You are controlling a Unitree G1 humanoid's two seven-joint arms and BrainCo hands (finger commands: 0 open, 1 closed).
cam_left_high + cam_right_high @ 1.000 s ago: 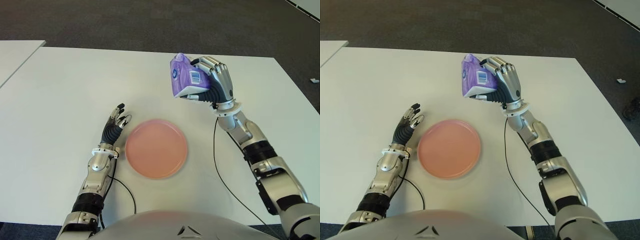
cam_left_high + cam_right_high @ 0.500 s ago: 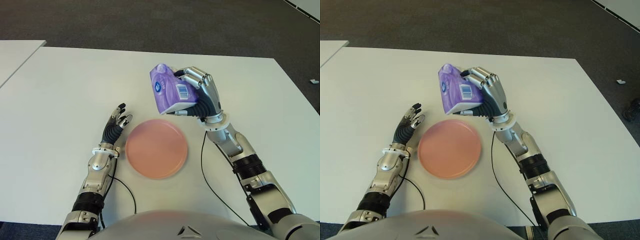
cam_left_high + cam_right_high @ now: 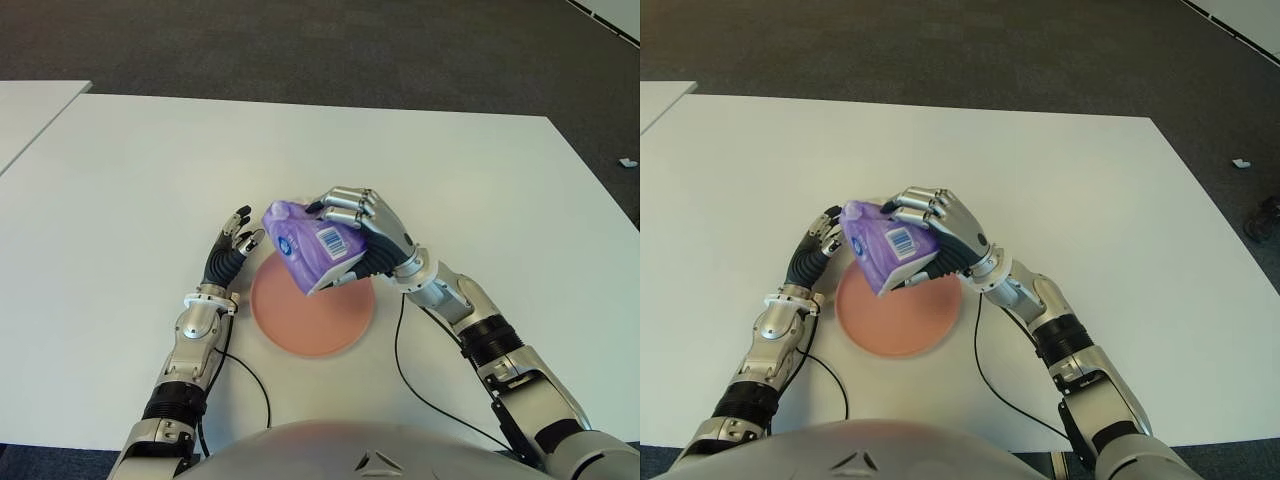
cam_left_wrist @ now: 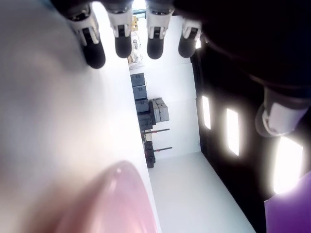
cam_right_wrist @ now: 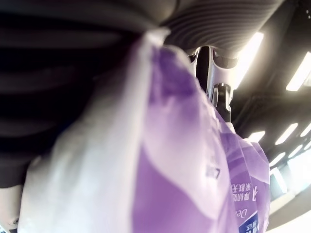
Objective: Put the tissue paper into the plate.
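The right hand (image 3: 372,235) has its fingers wrapped round the purple tissue pack (image 3: 308,256), tilted over the pink plate (image 3: 312,318), seemingly not touching it. The pack looks soft, light and slippery; gripping across its width suits. The left hand (image 3: 232,247) shows left of the plate, fingers loose.

We saw our right hand (image 3: 940,232) closed around the purple tissue pack (image 3: 883,253), its fingers (image 3: 915,200) curled over the top, holding it tilted over the far part of the pink plate (image 3: 902,318). Our left hand (image 3: 816,252) showed just left of the plate, fingers extended and holding nothing. The plate sat on the white bench (image 3: 1080,190).
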